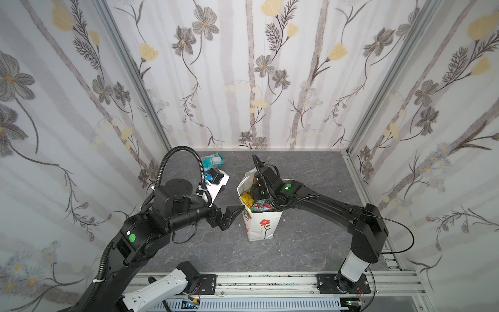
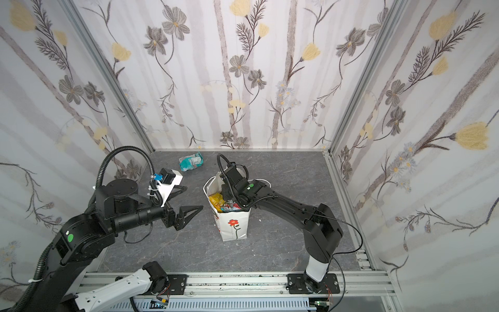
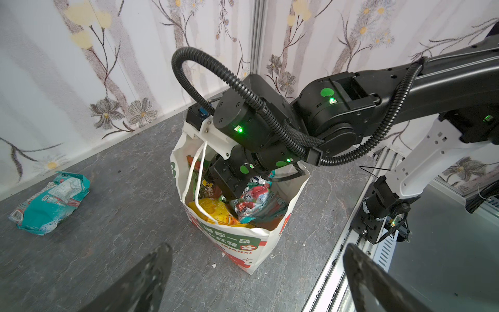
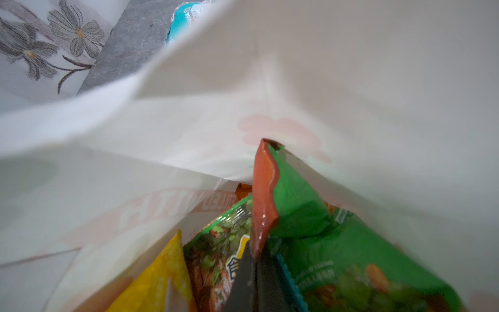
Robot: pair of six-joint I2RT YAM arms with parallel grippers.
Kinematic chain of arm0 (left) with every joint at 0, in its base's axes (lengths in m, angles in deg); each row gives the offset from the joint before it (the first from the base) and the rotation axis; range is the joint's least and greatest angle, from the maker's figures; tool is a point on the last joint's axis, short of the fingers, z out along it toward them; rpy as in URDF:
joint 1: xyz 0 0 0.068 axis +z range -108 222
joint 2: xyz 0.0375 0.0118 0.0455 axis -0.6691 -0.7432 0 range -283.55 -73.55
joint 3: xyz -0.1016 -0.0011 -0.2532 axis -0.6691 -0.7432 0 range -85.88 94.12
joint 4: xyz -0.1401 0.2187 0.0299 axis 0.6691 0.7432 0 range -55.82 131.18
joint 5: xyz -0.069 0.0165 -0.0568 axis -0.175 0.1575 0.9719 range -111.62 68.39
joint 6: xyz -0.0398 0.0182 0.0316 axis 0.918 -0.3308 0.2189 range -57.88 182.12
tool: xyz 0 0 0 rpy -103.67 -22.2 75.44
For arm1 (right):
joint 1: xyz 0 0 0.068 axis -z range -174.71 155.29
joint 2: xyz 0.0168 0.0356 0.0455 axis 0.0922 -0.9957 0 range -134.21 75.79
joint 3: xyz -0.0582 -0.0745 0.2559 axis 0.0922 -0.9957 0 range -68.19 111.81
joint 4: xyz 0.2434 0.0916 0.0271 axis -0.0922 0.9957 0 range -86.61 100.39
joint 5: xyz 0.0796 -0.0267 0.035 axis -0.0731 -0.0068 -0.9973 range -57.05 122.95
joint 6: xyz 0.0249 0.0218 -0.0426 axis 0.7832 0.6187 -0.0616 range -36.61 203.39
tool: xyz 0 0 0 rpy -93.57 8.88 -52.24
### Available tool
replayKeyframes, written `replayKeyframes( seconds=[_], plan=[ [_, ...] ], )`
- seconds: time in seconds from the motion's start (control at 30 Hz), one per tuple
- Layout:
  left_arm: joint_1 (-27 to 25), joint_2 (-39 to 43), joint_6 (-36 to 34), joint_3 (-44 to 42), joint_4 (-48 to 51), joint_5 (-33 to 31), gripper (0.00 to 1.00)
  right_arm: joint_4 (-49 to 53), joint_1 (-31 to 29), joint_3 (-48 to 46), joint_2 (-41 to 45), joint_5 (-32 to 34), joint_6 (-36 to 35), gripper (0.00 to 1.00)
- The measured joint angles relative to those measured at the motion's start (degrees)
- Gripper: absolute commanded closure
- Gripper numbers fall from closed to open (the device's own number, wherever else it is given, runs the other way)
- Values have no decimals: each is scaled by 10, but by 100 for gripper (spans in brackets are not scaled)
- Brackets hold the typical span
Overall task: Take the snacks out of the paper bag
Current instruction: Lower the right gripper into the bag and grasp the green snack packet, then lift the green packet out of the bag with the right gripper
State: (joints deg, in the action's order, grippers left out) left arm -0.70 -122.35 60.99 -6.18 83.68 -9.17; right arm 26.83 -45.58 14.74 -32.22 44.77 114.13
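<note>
The white paper bag (image 1: 260, 227) (image 2: 233, 228) (image 3: 237, 244) stands upright mid-table, its red flower print facing the front. Snacks fill it: a yellow packet (image 1: 246, 198) (image 3: 213, 210) (image 4: 159, 275), a teal-and-red packet (image 3: 256, 197) and a green-orange packet (image 4: 310, 216). My right gripper (image 4: 255, 262) reaches down inside the bag, shut on the orange edge of the green-orange packet. Another snack, a teal packet (image 1: 213, 160) (image 2: 191, 161) (image 3: 51, 205), lies on the table at the back left. My left gripper (image 2: 189, 198) (image 3: 256, 247) hangs open and empty just left of the bag.
Flower-papered walls (image 1: 243, 81) close the back and both sides. An aluminium rail (image 1: 270, 281) with both arm bases runs along the front edge. The bag's white cord handle (image 3: 198, 173) droops into its mouth. Tiny paper scraps (image 3: 214, 266) lie by the bag's base.
</note>
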Motion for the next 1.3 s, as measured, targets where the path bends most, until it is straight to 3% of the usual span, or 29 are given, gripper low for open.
replayKeyframes(
  seconds=[1.3],
  plan=[
    [0, -3, 20, -3, -13, 0, 0, 18, -11, 35, 91, 37, -28, 100]
  ],
)
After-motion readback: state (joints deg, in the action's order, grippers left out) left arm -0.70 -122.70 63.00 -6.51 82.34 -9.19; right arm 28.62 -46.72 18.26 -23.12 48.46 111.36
